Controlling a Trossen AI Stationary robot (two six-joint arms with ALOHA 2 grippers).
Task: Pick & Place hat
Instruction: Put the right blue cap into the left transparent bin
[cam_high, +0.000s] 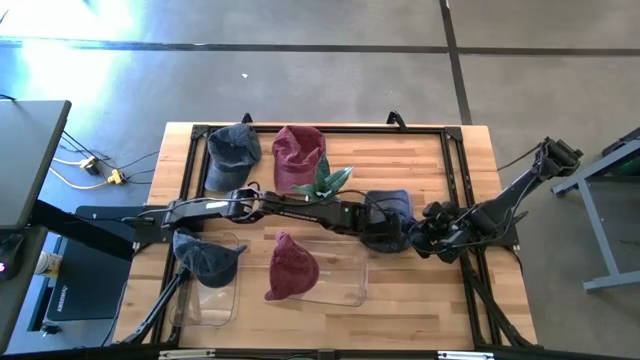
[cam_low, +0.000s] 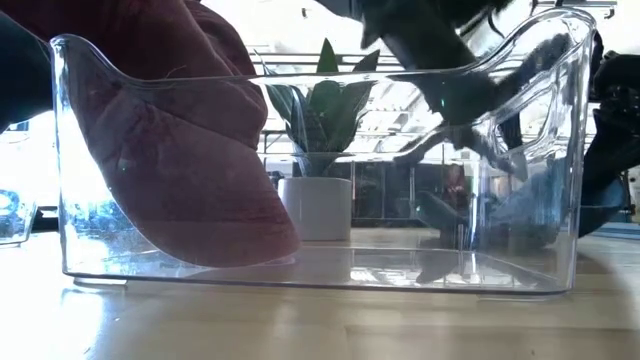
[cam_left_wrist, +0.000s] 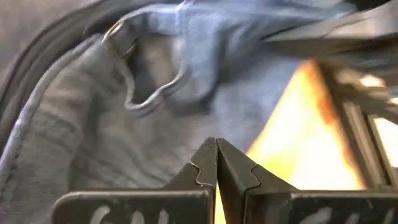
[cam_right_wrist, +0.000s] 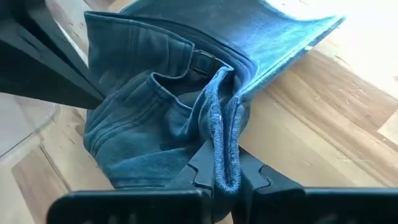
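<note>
while pinched, blue hat (cam_right_wrist: 186, 118) fills right hand (cam_right_wrist: 217, 177).

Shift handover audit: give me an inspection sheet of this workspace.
Surface: wooden slatted table with black frame.
Job's things: blue denim cap pinched at its edge by the right gripper; maroon cap in the clear plastic bin; dark blue cap on a second clear bin; two more caps at the far edge.
Clutter: potted green plant.
Grippers: right gripper shut on the denim cap; left gripper shut, empty, beside it.
Cables: yellow-plugged leads on the floor.
Surroundings: grey floor.
</note>
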